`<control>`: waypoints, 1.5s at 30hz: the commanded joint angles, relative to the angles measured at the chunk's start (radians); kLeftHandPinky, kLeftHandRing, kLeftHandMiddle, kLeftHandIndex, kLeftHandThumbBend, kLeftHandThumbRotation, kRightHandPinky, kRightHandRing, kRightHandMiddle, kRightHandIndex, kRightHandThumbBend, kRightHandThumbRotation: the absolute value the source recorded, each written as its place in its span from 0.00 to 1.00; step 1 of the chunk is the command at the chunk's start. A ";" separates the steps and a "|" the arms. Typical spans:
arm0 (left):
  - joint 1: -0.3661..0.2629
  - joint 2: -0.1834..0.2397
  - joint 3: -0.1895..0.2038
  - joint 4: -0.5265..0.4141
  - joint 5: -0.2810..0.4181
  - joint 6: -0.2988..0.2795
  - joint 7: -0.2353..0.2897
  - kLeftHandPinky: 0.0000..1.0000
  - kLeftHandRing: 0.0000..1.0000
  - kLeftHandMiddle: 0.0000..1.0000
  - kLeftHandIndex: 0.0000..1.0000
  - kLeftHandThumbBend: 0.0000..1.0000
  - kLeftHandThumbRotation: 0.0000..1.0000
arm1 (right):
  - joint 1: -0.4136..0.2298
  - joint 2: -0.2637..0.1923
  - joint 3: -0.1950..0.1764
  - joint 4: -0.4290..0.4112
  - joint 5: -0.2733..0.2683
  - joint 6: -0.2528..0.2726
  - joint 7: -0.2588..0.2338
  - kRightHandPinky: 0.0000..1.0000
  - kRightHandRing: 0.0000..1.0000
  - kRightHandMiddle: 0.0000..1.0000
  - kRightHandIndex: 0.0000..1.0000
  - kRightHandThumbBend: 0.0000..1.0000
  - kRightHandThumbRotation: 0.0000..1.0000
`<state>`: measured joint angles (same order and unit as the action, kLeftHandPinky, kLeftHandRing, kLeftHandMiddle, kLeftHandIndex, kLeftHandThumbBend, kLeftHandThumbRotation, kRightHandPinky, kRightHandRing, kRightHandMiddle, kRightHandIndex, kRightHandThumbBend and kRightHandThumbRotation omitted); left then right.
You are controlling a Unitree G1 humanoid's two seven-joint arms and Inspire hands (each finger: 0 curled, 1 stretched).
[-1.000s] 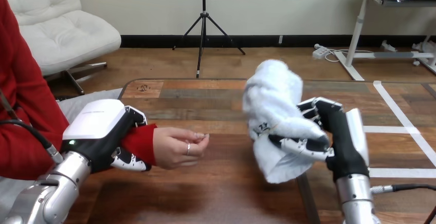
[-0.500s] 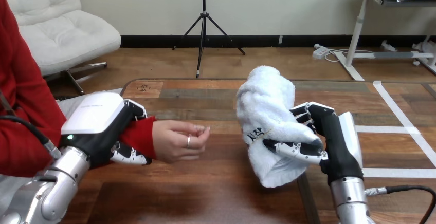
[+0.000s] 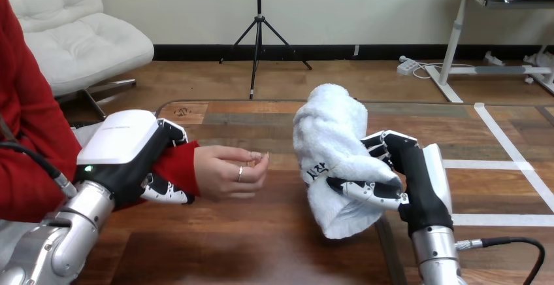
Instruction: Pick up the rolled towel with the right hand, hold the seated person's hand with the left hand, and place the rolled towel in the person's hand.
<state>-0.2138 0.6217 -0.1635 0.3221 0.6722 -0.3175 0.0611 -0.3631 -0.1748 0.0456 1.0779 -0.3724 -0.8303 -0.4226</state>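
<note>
Right hand (image 3: 418, 184): fingers (image 3: 366, 192) are curling round the rolled towel (image 3: 330, 144), thumb crossing its lower front and the others wrapping from behind. The towel is standing nearly upright in that grasp, top leaning a little to the view's left, bottom end hanging loose above the table (image 3: 261, 246).

Left hand (image 3: 124, 154): fingers (image 3: 163, 195) are closing round the person's wrist (image 3: 178, 175) over the red sleeve, from above and below. The white back shell is facing up.

The person's hand (image 3: 228, 172) is sticking out past that grip, just above the table. It is loosely curled, fingertips meeting the thumb, so no open palm is showing. The towel is near it but apart, with bare table between them.

Step, as judged: pick-up and wrist hold are both done, and the handover is under way.

The next move is calling for the right arm to carry the towel leftward across the gap. The person's fingers need to be opening, or the roll nosing in under them. The right hand's grasp should be loosening only once the towel is seated.
</note>
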 commanded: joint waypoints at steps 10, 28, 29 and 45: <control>-0.162 -0.001 0.077 -0.166 -0.064 -0.023 0.009 0.31 0.35 0.38 0.38 0.75 0.00 | -0.126 0.039 0.016 -0.061 0.007 -0.056 -0.025 0.30 0.35 0.40 0.44 0.74 0.00; -0.174 -0.007 0.073 -0.148 -0.067 -0.034 0.010 0.30 0.34 0.38 0.38 0.75 0.00 | -0.124 0.076 0.041 -0.105 0.012 -0.063 0.004 0.28 0.33 0.39 0.45 0.73 0.00; -0.174 -0.007 0.072 -0.148 -0.067 -0.033 0.010 0.30 0.34 0.38 0.38 0.75 0.00 | -0.124 0.079 0.043 -0.108 0.011 -0.064 0.004 0.28 0.33 0.39 0.45 0.73 0.00; -0.177 -0.013 0.066 -0.138 -0.069 -0.036 0.016 0.31 0.35 0.38 0.38 0.75 0.00 | -0.135 0.110 0.075 -0.130 0.000 -0.063 0.013 0.29 0.34 0.39 0.45 0.73 0.00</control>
<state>-0.2196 0.6181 -0.1531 0.3054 0.6409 -0.3175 0.0358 -0.3631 -0.0832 0.1114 1.0460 -0.3756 -0.8356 -0.4086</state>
